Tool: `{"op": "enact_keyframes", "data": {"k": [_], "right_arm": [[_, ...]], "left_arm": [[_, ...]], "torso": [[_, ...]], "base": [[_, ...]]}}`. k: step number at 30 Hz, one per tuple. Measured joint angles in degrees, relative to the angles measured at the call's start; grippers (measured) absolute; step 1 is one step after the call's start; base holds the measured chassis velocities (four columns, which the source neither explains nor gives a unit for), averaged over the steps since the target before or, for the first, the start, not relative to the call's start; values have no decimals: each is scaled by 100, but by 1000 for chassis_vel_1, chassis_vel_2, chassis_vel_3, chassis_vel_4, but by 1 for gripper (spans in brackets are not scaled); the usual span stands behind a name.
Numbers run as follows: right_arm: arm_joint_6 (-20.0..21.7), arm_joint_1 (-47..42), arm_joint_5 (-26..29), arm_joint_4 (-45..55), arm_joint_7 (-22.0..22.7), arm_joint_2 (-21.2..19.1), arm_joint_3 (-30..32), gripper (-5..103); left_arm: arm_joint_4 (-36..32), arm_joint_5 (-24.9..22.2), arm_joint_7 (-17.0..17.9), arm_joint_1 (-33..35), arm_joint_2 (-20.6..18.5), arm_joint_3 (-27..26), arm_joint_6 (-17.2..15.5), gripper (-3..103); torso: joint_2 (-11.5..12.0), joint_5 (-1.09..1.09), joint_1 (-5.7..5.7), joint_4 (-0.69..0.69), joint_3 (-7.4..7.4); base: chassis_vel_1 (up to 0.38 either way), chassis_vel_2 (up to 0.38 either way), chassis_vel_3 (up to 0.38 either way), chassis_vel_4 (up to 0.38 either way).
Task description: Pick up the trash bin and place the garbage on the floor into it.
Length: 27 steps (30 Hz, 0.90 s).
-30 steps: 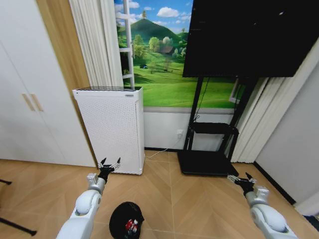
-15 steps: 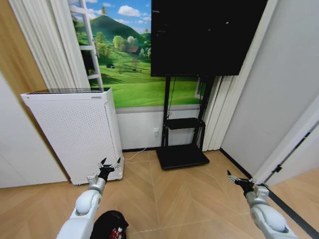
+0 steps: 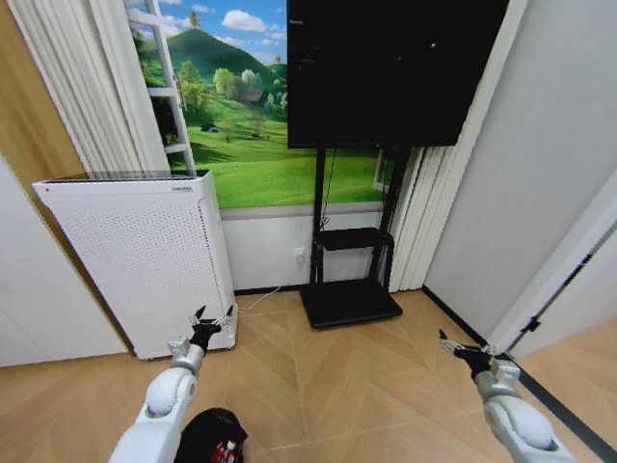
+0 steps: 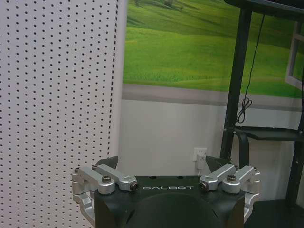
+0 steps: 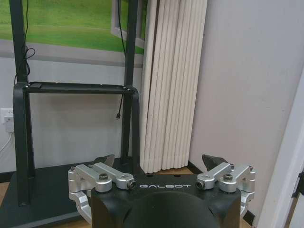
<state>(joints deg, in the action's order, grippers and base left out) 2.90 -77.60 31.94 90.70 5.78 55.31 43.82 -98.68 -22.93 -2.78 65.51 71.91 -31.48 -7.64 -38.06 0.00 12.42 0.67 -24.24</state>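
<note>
Standing seemingly upright (rim up), trash bin (image 3: 212, 436) holds garbage (image 3: 227, 449).

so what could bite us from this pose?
1. The trash bin sits at the head view's bottom edge, partly behind the left arm, so a reach for it would be poorly seen.
2. The left claw hangs open close in front of the white perforated appliance; a swing or turn could clip it.
3. The right claw, open, points toward the TV stand and its dangling cable.
</note>
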Motion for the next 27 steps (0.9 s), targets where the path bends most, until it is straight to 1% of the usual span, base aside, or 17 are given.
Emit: {"op": "enact_keyframes", "data": {"k": [3, 8, 12, 14, 21, 27], "right_arm": [[0, -1, 0, 0, 0, 0, 0, 100], [0, 0, 0, 0, 0, 0, 0, 100], [0, 0, 0, 0, 0, 0, 0, 100], [0, 0, 0, 0, 0, 0, 0, 100], [0, 0, 0, 0, 0, 0, 0, 100], [0, 0, 0, 0, 0, 0, 0, 100]], "left_arm": [[0, 0, 0, 0, 0, 0, 0, 100], [0, 0, 2, 0, 0, -1, 0, 100], [0, 0, 2, 0, 0, -1, 0, 100], [0, 0, 3, 1, 0, -1, 0, 100], [0, 0, 2, 0, 0, 0, 0, 100], [0, 0, 2, 0, 0, 1, 0, 100]], "torso": [[0, 0, 0, -1, 0], [1, 0, 0, -6, 0], [1, 0, 0, -4, 0], [1, 0, 0, 2, 1], [1, 0, 0, -1, 1], [1, 0, -1, -1, 1]], "base": [[0, 0, 0, 0], [33, 43, 35, 42], [8, 12, 11, 15], [0, 0, 0, 0], [8, 8, -7, -16], [89, 101, -104, -102]]}}
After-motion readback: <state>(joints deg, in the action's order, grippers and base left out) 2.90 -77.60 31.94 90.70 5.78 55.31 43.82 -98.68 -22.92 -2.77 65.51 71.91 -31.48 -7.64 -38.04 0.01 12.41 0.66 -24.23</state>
